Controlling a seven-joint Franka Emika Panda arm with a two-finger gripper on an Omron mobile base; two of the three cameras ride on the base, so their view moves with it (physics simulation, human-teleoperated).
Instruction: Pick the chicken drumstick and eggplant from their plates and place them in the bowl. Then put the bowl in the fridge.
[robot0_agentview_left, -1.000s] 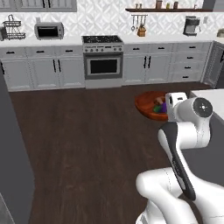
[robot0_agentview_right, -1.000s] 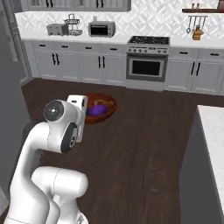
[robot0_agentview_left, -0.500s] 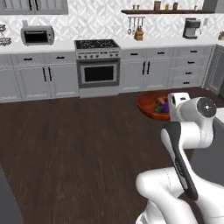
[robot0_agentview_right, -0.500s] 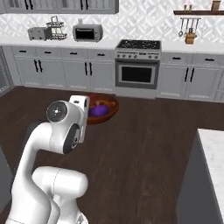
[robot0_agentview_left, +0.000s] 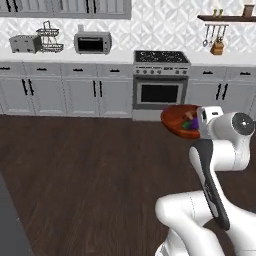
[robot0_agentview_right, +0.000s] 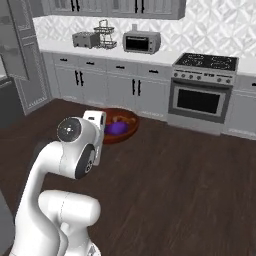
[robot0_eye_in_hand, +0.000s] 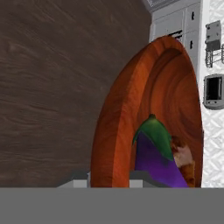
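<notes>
The reddish-brown bowl (robot0_agentview_left: 174, 120) hangs in the air over the dark floor, and my gripper (robot0_agentview_left: 199, 128) is shut on its near rim. In the hand view the bowl (robot0_eye_in_hand: 117, 109) stands on edge between the two fingertips of the gripper (robot0_eye_in_hand: 109, 179). Inside it lie the purple eggplant (robot0_eye_in_hand: 153, 154) with its green cap and the reddish-brown chicken drumstick (robot0_eye_in_hand: 184, 158) beside it. From the right base view the eggplant (robot0_agentview_right: 116, 128) shows in the bowl (robot0_agentview_right: 126, 134) ahead of the gripper (robot0_agentview_right: 104, 132). The fridge (robot0_agentview_right: 23, 56) stands at the left with its grey panelled door. The plates are out of view.
A stove (robot0_agentview_left: 160, 80) with an oven sits among grey cabinets along the back wall. A microwave (robot0_agentview_left: 92, 43), a toaster (robot0_agentview_left: 24, 43) and a wire rack (robot0_agentview_left: 50, 37) stand on the counter. Dark wood floor (robot0_agentview_left: 80, 175) stretches between me and the cabinets.
Both base views have swung, so the stove and counter slid rightward in the pictures and more of the fridge door came into view. The bowl stays in my gripper with both foods inside.
</notes>
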